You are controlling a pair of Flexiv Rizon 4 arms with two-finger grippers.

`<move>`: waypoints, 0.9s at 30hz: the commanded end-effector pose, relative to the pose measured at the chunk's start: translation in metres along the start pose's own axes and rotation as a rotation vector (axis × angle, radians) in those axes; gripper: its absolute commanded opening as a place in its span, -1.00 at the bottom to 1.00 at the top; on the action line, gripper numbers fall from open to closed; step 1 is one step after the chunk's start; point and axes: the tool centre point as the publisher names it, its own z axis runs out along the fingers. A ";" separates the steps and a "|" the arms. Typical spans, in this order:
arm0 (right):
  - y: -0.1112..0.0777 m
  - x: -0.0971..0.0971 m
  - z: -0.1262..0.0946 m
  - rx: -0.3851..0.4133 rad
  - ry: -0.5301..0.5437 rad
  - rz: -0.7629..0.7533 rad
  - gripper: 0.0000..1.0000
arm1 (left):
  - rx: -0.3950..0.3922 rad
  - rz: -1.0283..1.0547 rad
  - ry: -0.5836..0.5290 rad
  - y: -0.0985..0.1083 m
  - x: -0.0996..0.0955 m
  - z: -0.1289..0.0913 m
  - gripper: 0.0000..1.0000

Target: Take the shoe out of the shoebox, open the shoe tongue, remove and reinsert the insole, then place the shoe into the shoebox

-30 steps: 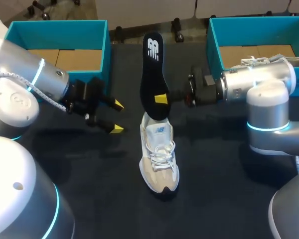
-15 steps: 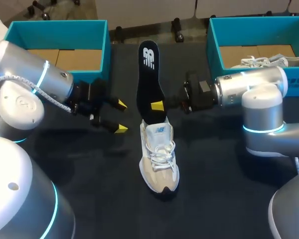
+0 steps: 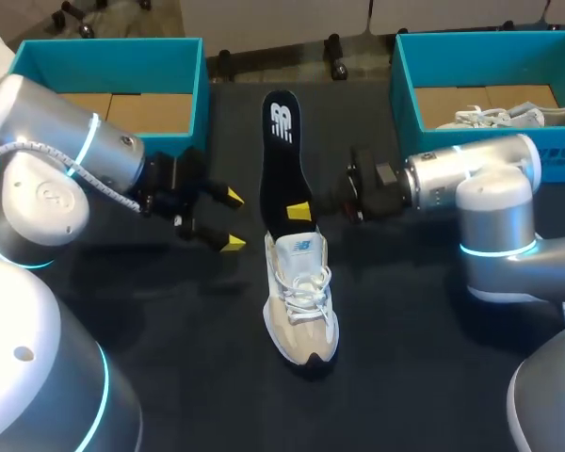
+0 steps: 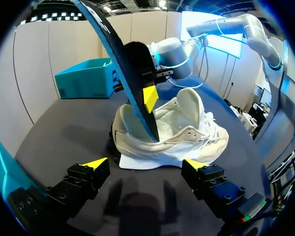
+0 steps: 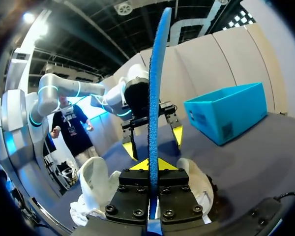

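1. The right end effector (image 3: 301, 211) pinches the dark insole (image 3: 282, 155) near its lower part, one finger on each face.
2. The insole stands steeply tilted, with its lower end in the opening of the white shoe (image 3: 301, 301).
3. The shoe rests upright on the dark surface (image 3: 405, 377), between the left shoebox (image 3: 108, 56) and the right shoebox (image 3: 405, 85), and outside both.
4. The left end effector (image 3: 232, 219) is spread wide and holds nothing. It sits beside the shoe's heel end, apart from it.
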 end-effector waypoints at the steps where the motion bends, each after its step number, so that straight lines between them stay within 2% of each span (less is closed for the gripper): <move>1: -0.010 0.003 0.003 0.000 -0.006 0.014 -1.00 | -0.002 0.000 -0.002 0.000 0.000 0.001 1.00; 9: -0.028 0.004 0.006 0.001 0.003 0.064 -1.00 | -0.002 0.000 -0.002 0.000 0.000 0.001 1.00; 19: -0.044 0.008 0.003 0.044 -0.009 0.130 -1.00 | -0.002 0.000 -0.002 0.000 0.000 0.001 1.00; 27: -0.045 0.014 -0.001 0.029 -0.028 0.139 -1.00 | -0.002 0.000 -0.002 0.000 0.000 0.001 1.00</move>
